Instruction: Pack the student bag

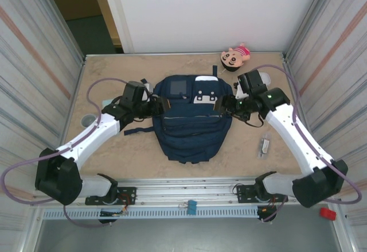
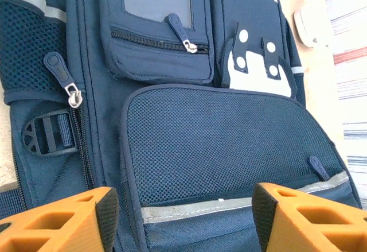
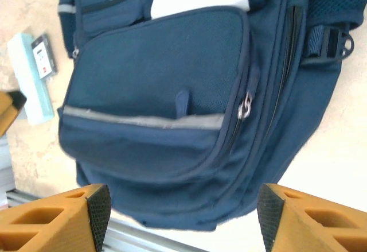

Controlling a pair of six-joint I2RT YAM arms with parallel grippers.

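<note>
The left gripper has its orange fingers spread wide with nothing between them, poised just at the left side of the student bag. The right gripper is likewise released and empty at the bag's right side. The bag lies flat, front up, mid-table. A plush doll lies beyond its far right corner.

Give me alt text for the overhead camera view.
A navy student bag lies flat, front up, with the left gripper at one side and the right gripper at the other. A doll in pink lies beyond it.
</note>
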